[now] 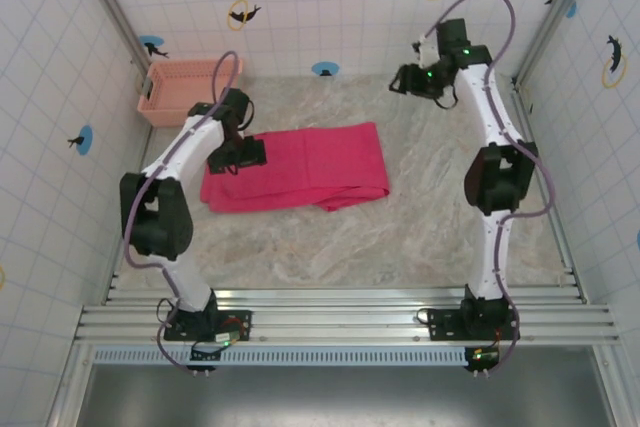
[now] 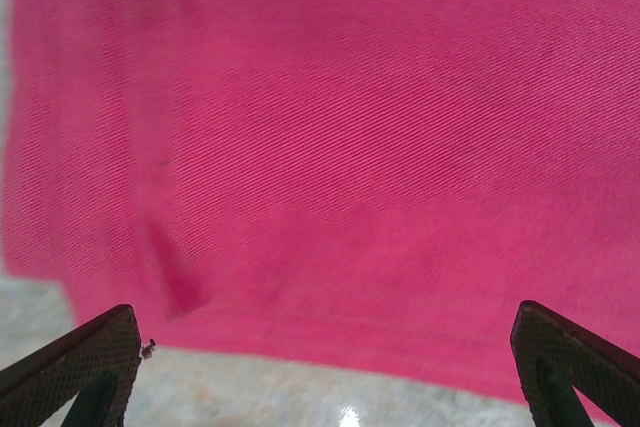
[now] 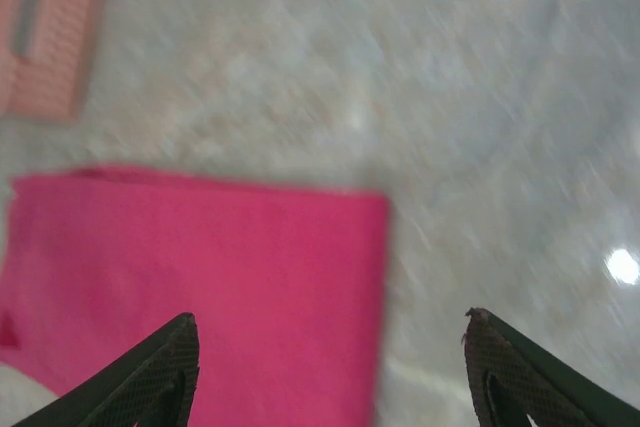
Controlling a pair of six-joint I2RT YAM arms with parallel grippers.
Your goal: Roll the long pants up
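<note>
Trousers of bright magenta-pink soft cloth point(image 1: 300, 169) lie folded flat in a wide band on the marbled grey-beige surface point(image 1: 400, 237), left of centre, their left end under the left hand point(image 1: 237, 155). That hand is spread wide, its dark textured fingers point(image 2: 80, 362) at one edge of the cloth and gripping nothing. The right hand point(image 1: 405, 79) hangs well apart by the back wall, likewise spread and empty. A pale salmon-pink slotted plastic basket point(image 1: 185, 87) sits in the far-left corner, near the trousers but not touching them.
</note>
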